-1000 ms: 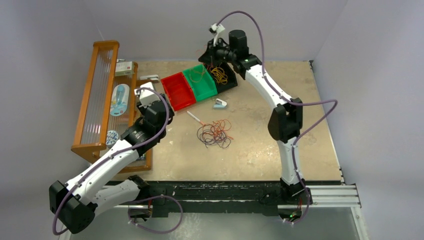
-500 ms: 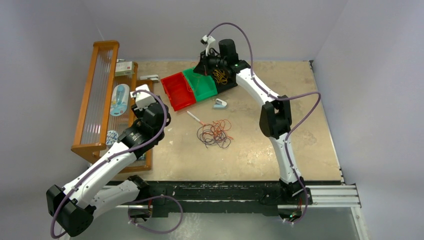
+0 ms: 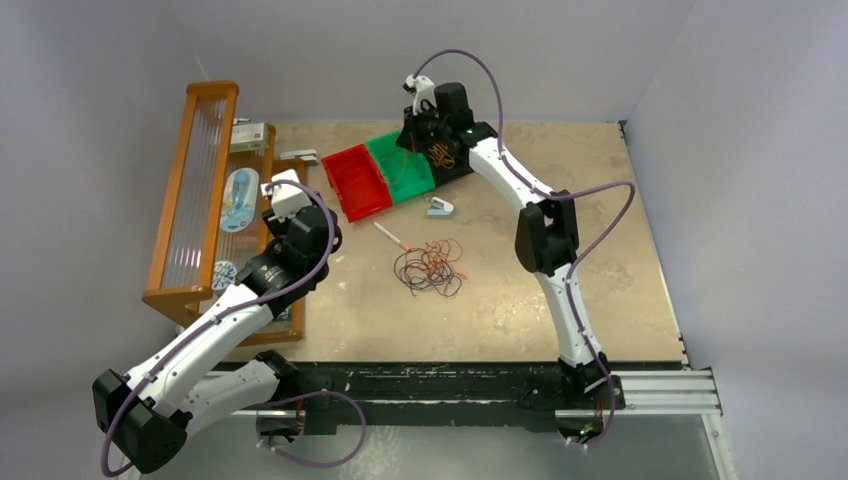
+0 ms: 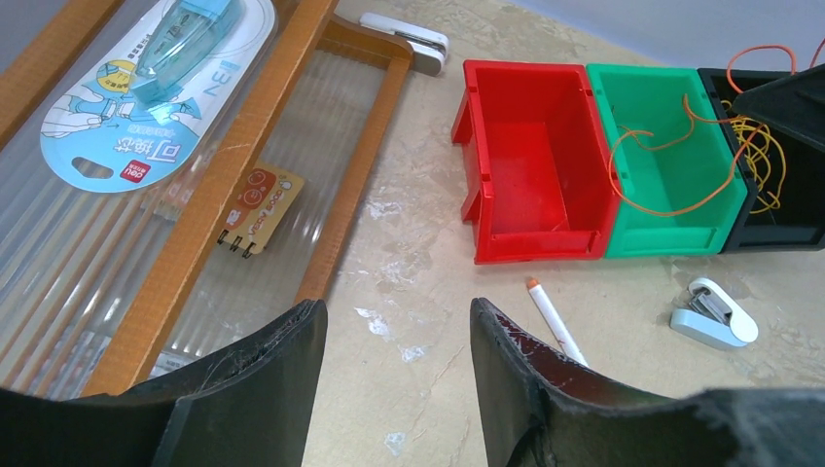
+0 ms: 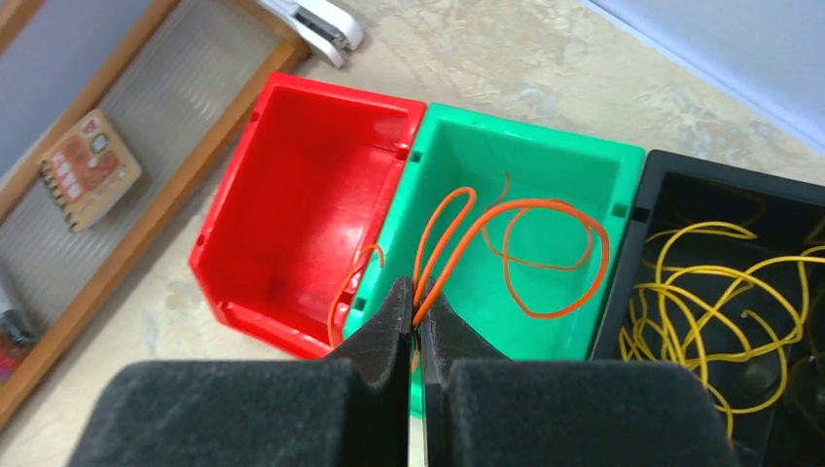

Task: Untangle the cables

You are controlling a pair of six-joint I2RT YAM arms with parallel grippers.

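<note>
your right gripper (image 5: pixel 416 321) is clamped on the orange cable (image 5: pixel 604 255); lower it well inside the green bin (image 5: pixel 525 161) before letting go.

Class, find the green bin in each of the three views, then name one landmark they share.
Top external: green bin, upper middle.
Left wrist: green bin, upper right.
Right wrist: green bin, centre, just above the right claw.
Shared landmark: red bin, beside it on its left.
</note>
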